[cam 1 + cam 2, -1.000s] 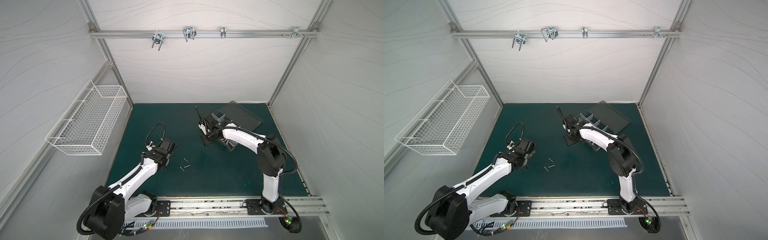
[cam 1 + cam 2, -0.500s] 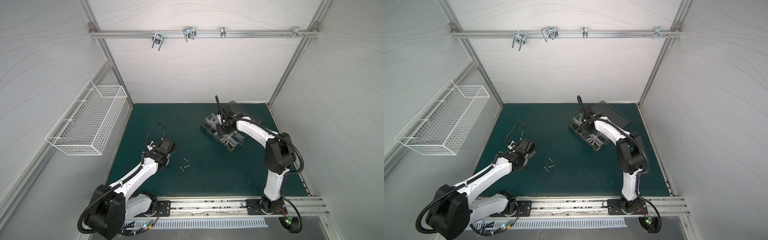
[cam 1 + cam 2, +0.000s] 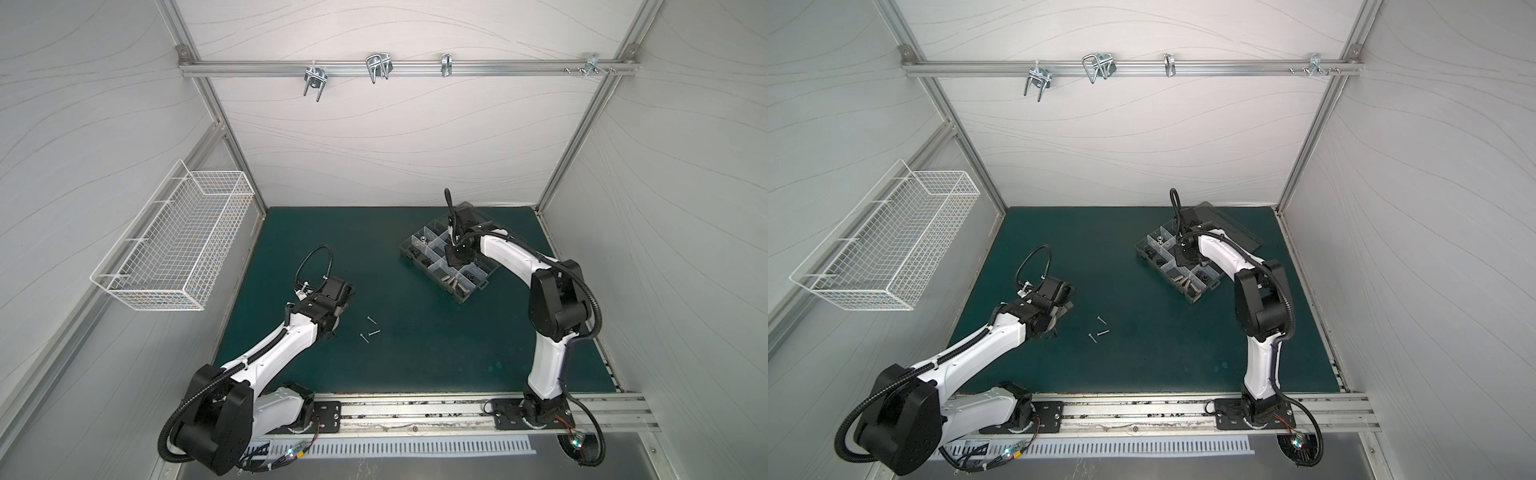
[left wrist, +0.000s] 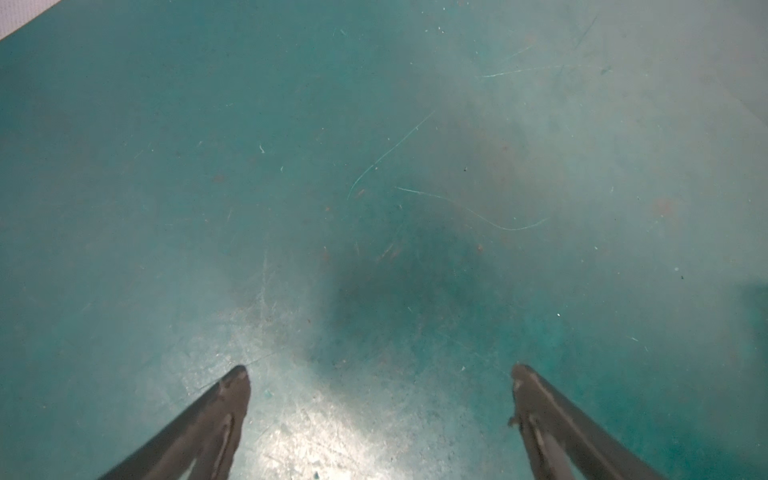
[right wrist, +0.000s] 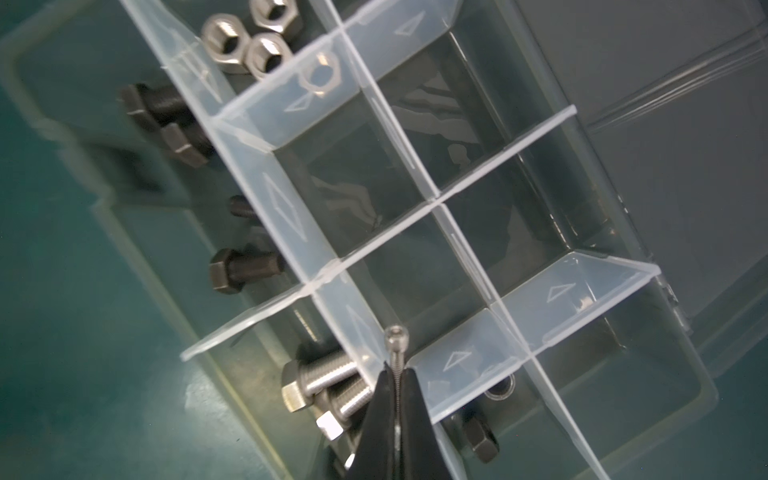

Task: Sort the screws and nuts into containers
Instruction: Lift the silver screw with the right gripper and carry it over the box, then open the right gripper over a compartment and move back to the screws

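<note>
Right fingers [image 5: 384,399] are pinched fully together on a thin screw [image 5: 397,353], gripping it along the shank with the head poking out past the tips. They hang over the open box [image 5: 286,199], which sits at the back right of the desk [image 3: 415,365].

Box so far: silver nuts [image 5: 245,45] in one cell, black bolts [image 5: 241,270] in another, silver bolts [image 5: 324,374] in a third. Several cells look empty.

Left fingers [image 4: 230,395] are spread wide, holding nothing, low over bare desk. Three loose screws [image 3: 375,332] lie just beside that arm, not yet sorted.

Risks:
- The screw head lines up close to a divider next to the silver bolts. Can't tell which cell is directly under it. Released here, it could clip the divider and tip into the wrong cell.
- The grip runs lengthwise along a thin shank, so the screw may hang on one finger or swing as they part.
- Dropped from too high, it may bounce out.
- Going too low could nudge the light box.
</note>
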Tool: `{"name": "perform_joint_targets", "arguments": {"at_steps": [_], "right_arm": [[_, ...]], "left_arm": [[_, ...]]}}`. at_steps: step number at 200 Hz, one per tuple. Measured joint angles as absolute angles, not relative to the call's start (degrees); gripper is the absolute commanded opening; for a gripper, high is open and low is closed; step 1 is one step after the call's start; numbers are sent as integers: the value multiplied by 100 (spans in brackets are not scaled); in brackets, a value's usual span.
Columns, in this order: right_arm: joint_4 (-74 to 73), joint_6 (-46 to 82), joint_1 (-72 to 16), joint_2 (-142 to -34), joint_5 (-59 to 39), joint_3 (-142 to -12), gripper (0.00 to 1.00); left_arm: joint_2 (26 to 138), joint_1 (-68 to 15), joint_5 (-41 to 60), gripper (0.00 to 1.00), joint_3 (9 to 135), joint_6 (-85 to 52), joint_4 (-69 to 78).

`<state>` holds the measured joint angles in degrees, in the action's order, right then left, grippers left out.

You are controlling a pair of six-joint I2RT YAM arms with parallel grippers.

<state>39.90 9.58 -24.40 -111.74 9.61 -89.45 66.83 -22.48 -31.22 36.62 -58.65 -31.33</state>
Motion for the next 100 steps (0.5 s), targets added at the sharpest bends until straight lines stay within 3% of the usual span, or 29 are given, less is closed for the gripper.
{"name": "perform_joint_targets", "arguments": {"at_steps": [26,67,100], "right_arm": [[3986,958,-2329,-11334,958,-9004,0],[3977,941,-2272,-11557,954,-9159,23],[3957,919,-2274,-11568,947,-9181,26]], "left_arm": [[6692,-2248,-3116,99,3662,-5865,-3133],[6692,-2248,-3109,99,3662,-5865,-3135],[6689,-2248,-3111,99,3662,-5870,-3135]]}}
